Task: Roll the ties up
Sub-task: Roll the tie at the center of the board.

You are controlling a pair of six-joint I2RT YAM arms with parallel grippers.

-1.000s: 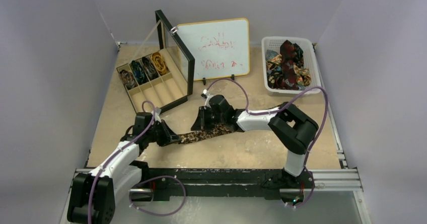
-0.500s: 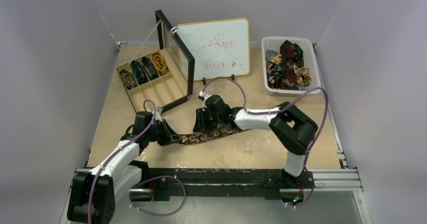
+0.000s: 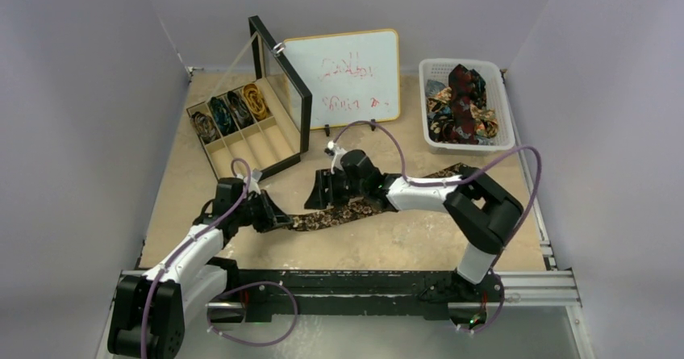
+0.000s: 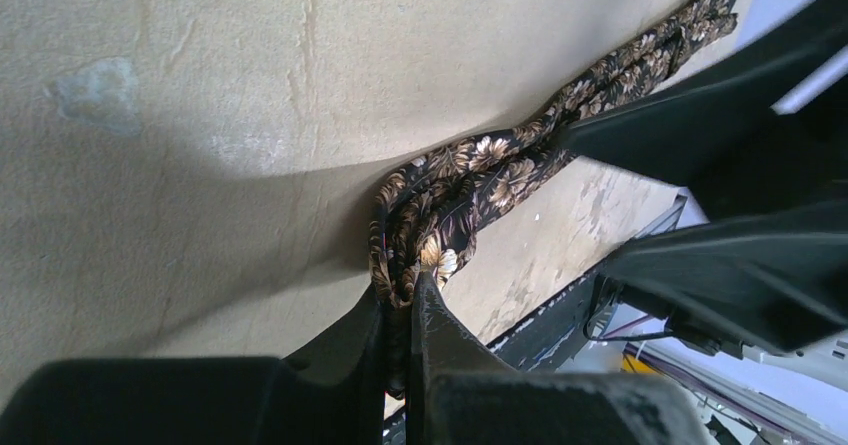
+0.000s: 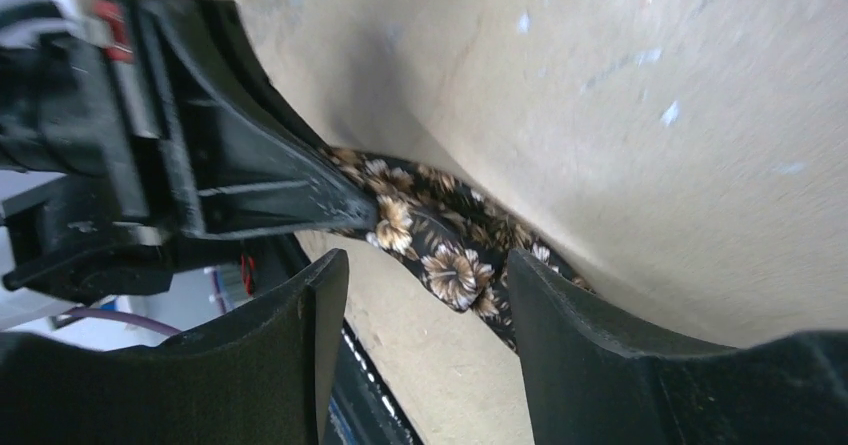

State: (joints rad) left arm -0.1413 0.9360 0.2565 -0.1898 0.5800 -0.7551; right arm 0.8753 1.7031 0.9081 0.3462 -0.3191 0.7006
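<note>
Table [image 3: 363, 250]: tan top, scuffed with pale marks, walled on the left, right and far sides.

Board [image 3: 345, 78]: stood upright at the far middle, red writing on it, too faint to read.

Box [image 3: 260, 145]: lay at the far left, split into long compartments. Its lid [image 3: 282, 85] stood open and upright on the right side, just beside the board.

Basket [image 3: 461, 61]: white, at the far right. It held a heap of loose ties [image 3: 461, 101], dark red on top, blue and gold beneath.

Tie [image 3: 335, 214]: brown-gold floral, lay flat on the table near the middle. It ran from my left gripper rightward and farther off, passed under my right arm, and showed again beside the right elbow, short of the basket. From the left wrist [image 4: 470, 180] the near end looked folded and bunched where it met my fingers.

Left gripper [image 3: 278, 222]: low on the table, left of centre. Jaws were pressed together on the bunched left end of the tie [image 4: 400, 295]; fabric sat pinched between the two tips.

Right gripper [image 3: 323, 194]: just right of the left one, pointed down over the tie. Jaws stood apart [image 5: 428, 265], one finger on each side of the strip, the tie [image 5: 440, 260] on the table between them. I could not tell whether either pad touched the fabric.

Rolls [image 3: 230, 109]: coiled ties filled the far ends of the box compartments, one gold, the others darker. The near ends showed bare wood.
</note>
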